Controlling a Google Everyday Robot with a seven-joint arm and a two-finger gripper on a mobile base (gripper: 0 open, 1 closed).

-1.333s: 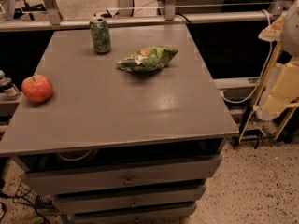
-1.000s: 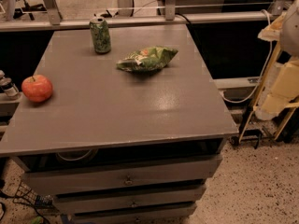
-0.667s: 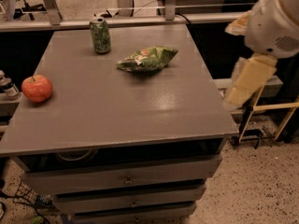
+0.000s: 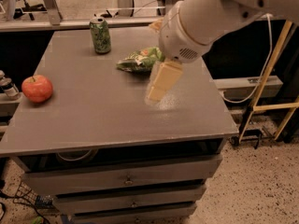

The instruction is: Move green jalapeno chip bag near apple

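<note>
Bag [image 4: 139,59] is now being approached: the tool [image 4: 158,85], out past 3 o'clock a second ago, hangs over the surface [image 4: 93,113] just at the bag's 5 o'clock; it is fully open. The bag lies unmoved near 12 o'clock, the apple [image 4: 37,88] well apart at 9 o'clock.

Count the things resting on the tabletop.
3: apple at the left edge, can at the back, chip bag right of the can, just behind the pincer above the table. The arm may hide more.

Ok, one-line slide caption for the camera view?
Tool over the table just front-right of the green jalapeno chip bag; apple far left, soda can at the back.
</note>
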